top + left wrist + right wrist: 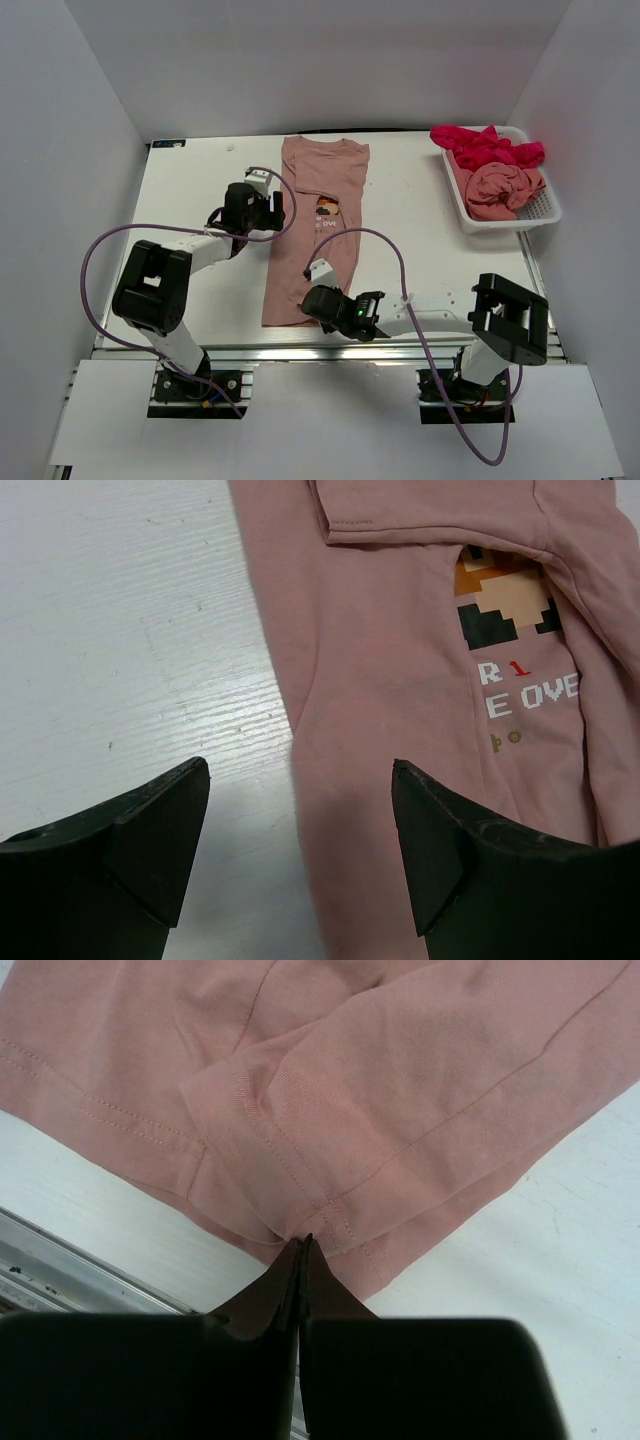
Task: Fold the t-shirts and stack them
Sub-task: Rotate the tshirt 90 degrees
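On the white table point(190, 190), from above: noted a pink t-shirt point(315, 235) folded into a long strip, other t-shirts point(500, 188) heaped in the basket point(547, 213) far right. Through the left wrist: found the left gripper point(300, 825) spread wide, straddling the shirt's left edge, holding nothing. Through the right wrist: saw the right gripper point(303, 1248) pinched shut on the near hem.

We find open tabletop point(190, 170) down the left of the frame and between the pink t-shirt point(318, 180) at centre and the white basket point(510, 224) at upper right. Purple cables point(85, 278) arc over the lower left and lower centre.
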